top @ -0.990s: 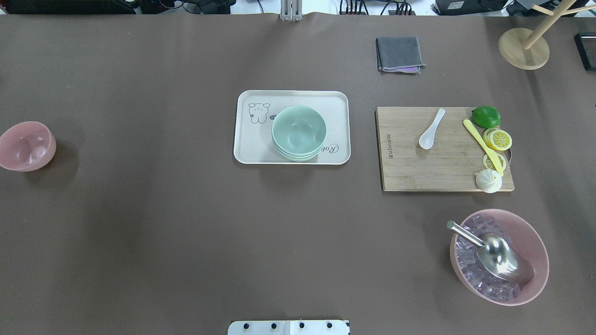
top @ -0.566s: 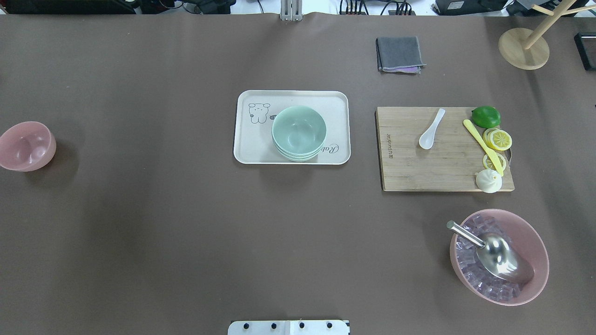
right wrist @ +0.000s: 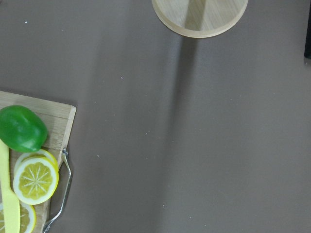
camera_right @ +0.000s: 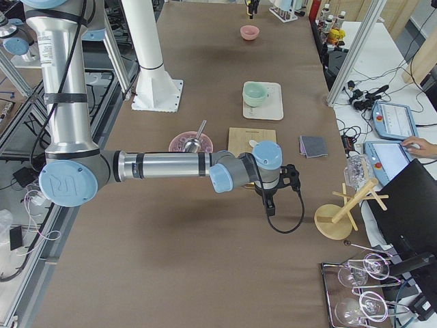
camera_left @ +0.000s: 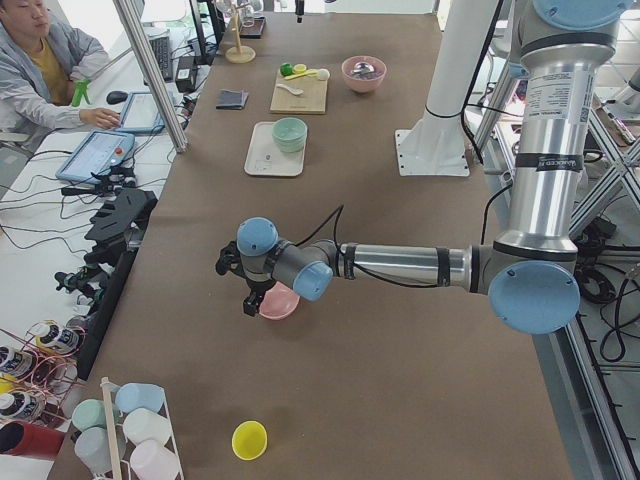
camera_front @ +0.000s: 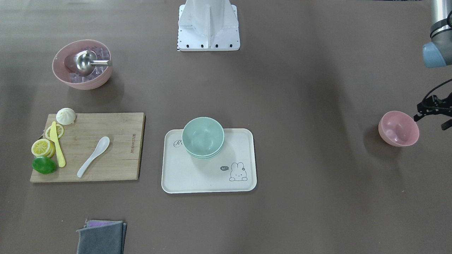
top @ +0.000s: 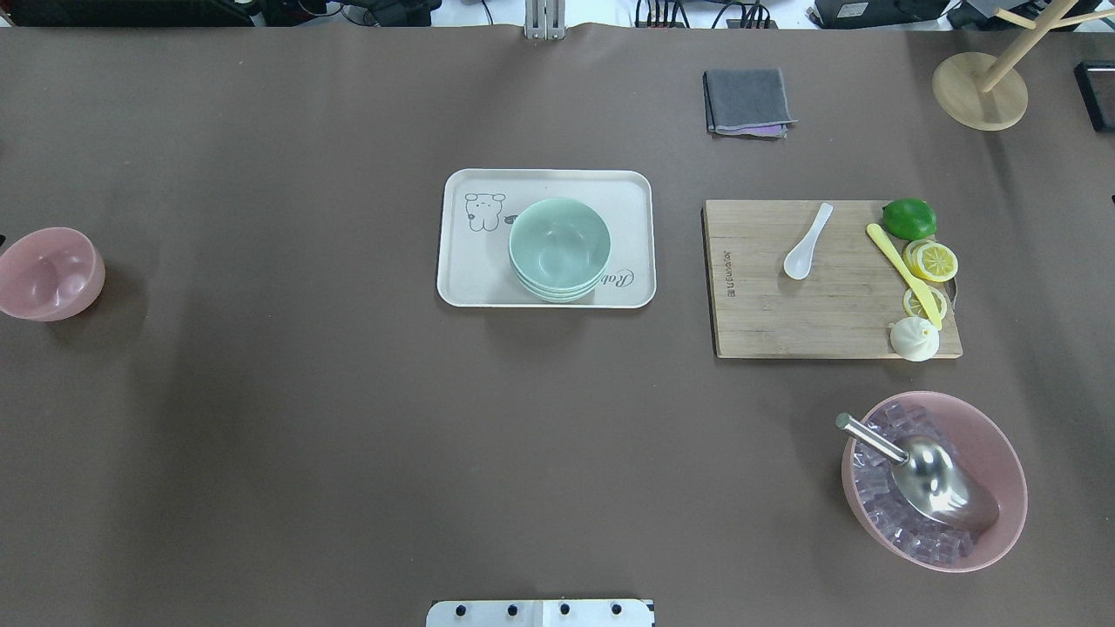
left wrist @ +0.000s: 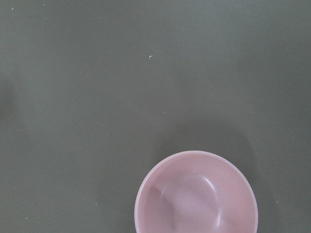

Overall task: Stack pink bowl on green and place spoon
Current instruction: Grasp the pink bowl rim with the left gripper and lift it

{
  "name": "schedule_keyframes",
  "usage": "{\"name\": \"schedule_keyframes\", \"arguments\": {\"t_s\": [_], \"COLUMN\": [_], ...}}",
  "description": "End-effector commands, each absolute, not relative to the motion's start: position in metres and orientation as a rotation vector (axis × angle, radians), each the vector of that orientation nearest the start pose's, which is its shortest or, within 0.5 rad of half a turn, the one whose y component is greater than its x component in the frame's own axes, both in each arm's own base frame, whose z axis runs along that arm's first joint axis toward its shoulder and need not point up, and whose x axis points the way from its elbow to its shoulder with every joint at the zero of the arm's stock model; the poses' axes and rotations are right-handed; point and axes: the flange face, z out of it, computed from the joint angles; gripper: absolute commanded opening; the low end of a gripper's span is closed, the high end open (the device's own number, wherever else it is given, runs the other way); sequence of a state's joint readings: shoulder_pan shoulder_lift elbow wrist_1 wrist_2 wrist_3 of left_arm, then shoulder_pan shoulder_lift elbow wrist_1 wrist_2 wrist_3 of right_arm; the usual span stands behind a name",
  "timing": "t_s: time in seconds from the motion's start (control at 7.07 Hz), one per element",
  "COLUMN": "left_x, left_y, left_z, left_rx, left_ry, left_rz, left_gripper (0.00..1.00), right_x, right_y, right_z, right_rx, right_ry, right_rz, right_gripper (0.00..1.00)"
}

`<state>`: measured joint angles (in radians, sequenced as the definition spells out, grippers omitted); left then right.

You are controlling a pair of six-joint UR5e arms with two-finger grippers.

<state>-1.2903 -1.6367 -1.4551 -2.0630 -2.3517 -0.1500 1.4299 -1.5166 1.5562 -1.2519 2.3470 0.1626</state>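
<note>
The small pink bowl stands upright at the table's far left and also shows in the left wrist view. A stack of green bowls sits on the white tray. The white spoon lies on the wooden cutting board. My left gripper hangs just beside the pink bowl, on its outer side, apart from it; it is open. My right gripper hovers beyond the board's lime corner; it is open.
A large pink bowl of ice cubes holds a metal scoop. A lime, lemon slices, a yellow knife and a bun lie on the board's right side. A grey cloth and a wooden stand are at the back.
A dark sliver of my left gripper now shows at the left edge of the overhead view. The bowls and spoon have not moved.
</note>
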Motion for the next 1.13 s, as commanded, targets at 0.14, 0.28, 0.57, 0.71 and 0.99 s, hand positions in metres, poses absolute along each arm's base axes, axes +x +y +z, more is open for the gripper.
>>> {"name": "schedule_keyframes", "arguments": {"t_s": [0.14, 0.28, 0.57, 0.71, 0.99], "left_x": [0.120, 0.119, 0.131, 0.144, 0.161], "left_y": [-0.535, -0.534, -0.530, -0.539, -0.558], "left_z": [0.655, 0.669, 0.680, 0.671, 0.640], "left_rx": [0.180, 0.158, 0.135, 0.130, 0.146], "left_ry": [0.839, 0.835, 0.835, 0.841, 0.858], "left_rz": [0.331, 0.322, 0.335, 0.330, 0.302], "left_gripper": [0.96, 0.92, 0.49, 0.17, 0.00], "right_x": [-0.012, -0.012, -0.012, -0.011, -0.011], "right_y": [-0.536, -0.536, -0.535, -0.533, -0.533], "right_z": [0.608, 0.606, 0.607, 0.607, 0.605], "right_rx": [0.210, 0.214, 0.214, 0.213, 0.215], "right_ry": [-0.811, -0.811, -0.805, -0.807, -0.809], "right_rz": [-0.115, -0.116, -0.114, -0.114, -0.114], "right_gripper": [1.00, 1.00, 1.00, 1.00, 1.00]}}
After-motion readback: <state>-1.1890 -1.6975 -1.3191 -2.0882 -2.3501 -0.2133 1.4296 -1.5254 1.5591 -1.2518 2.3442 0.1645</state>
